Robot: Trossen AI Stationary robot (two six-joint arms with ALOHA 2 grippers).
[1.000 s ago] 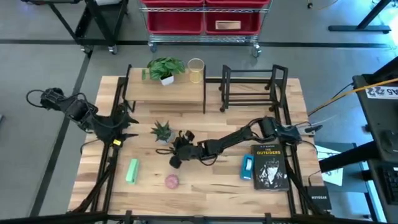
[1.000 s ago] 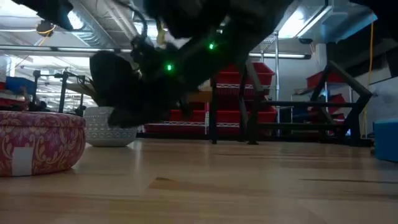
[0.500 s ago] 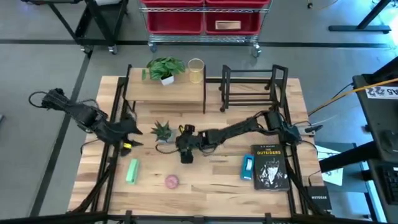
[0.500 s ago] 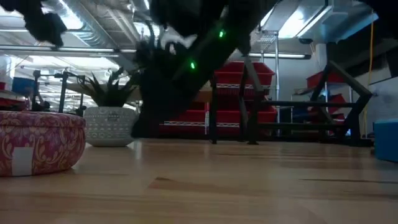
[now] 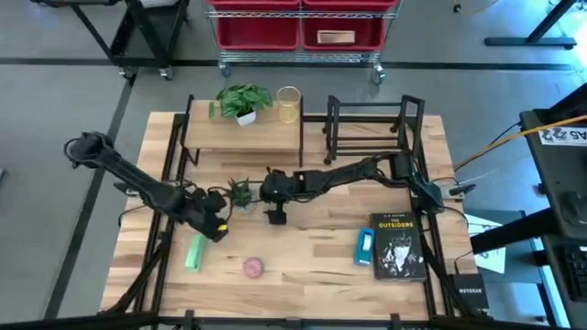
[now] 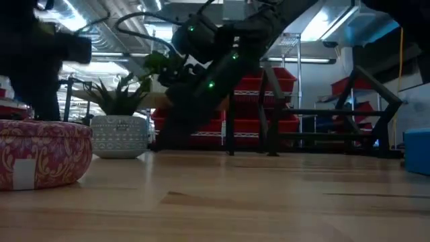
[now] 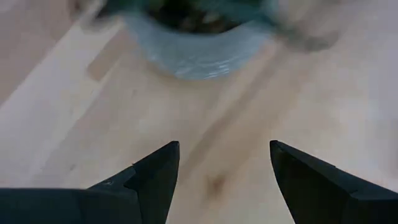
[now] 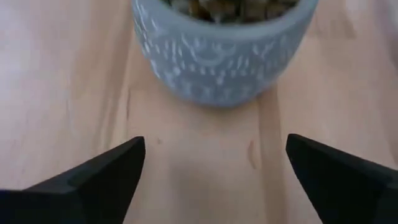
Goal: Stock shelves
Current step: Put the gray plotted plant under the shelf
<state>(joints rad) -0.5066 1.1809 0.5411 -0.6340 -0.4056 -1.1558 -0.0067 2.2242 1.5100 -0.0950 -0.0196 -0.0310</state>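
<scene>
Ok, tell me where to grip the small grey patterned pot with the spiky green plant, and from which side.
Grip the small grey patterned pot across its round wall, below the rim, coming in level from the side. The spiky leaves fan out above, so a top approach would crush them. The right pincer already faces it, open wide, and the left pincer is open too.

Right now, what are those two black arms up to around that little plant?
Both arms have closed in on the small potted succulent standing on the table in front of the wood-topped shelf. The left tool and the right tool are both open, each facing the pot from its own side, and neither touches it. A leafy plant and a glass already sit on the shelf.
</scene>
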